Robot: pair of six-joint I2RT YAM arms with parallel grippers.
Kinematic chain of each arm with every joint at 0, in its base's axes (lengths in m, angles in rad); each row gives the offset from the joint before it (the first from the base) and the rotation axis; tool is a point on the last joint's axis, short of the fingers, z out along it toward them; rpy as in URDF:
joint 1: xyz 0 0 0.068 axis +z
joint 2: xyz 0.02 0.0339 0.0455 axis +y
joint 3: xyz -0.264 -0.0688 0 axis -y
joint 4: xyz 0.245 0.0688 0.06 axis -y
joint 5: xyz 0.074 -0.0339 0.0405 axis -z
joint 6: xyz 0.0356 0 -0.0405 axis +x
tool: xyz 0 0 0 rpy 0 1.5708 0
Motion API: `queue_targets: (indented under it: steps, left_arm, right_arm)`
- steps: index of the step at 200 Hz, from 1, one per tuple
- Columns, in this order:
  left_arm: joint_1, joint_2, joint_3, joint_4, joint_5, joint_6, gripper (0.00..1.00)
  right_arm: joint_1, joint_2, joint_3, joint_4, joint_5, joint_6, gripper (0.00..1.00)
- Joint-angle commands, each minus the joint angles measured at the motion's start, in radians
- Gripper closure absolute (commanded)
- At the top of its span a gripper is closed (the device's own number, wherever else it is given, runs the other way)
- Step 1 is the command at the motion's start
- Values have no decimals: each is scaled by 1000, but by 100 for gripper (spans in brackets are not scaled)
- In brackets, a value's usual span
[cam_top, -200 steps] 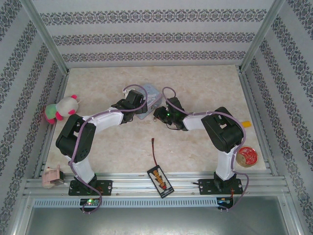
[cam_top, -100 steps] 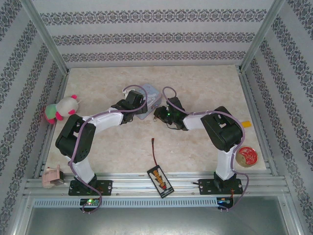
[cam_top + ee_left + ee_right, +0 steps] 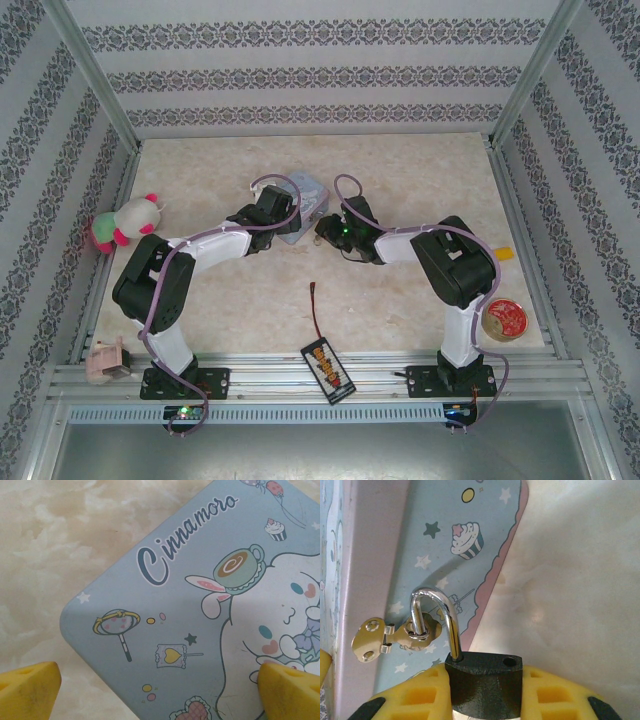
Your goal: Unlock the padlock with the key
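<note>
The padlock [image 3: 485,685] has a dark body clamped between the yellow fingers [image 3: 410,695] of my right gripper [image 3: 485,692], which is shut on it. Its silvery shackle [image 3: 442,615] stands open. One leg stays in the body, and the free end passes through the metal hasp [image 3: 395,635] on the side of the pale-blue cartoon tin [image 3: 200,605]. The empty shackle hole shows on top of the body. My left gripper [image 3: 160,690] hovers open over the tin's lid, its yellow fingertips [image 3: 27,690] wide apart. From above, both grippers [image 3: 325,232] meet at the tin [image 3: 312,195]. The key shows at the padlock's underside.
A plush toy [image 3: 125,222] lies at the left edge. A black device [image 3: 328,368] with a red-tipped wire [image 3: 314,290] sits at the near edge. A round red-and-gold object [image 3: 503,320] lies near the right arm's base, and a pink object [image 3: 105,362] at the near left. Patterned walls enclose the table.
</note>
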Motion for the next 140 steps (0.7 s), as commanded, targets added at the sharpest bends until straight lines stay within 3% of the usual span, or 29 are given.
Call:
queue_targets:
  steps: [1, 80, 140]
  left_arm:
    - [-7, -1, -40, -129, -29, 47, 1]
    - [1, -13, -61, -144, -26, 38, 1]
    - [21, -62, -99, -142, -20, 26, 2]
  right_arm:
    - [-27, 7, 34, 22, 55, 13, 100]
    - [-41, -57, -4, -13, 93, -24, 100]
    - [-41, -195, -97, -94, 148, -108, 100]
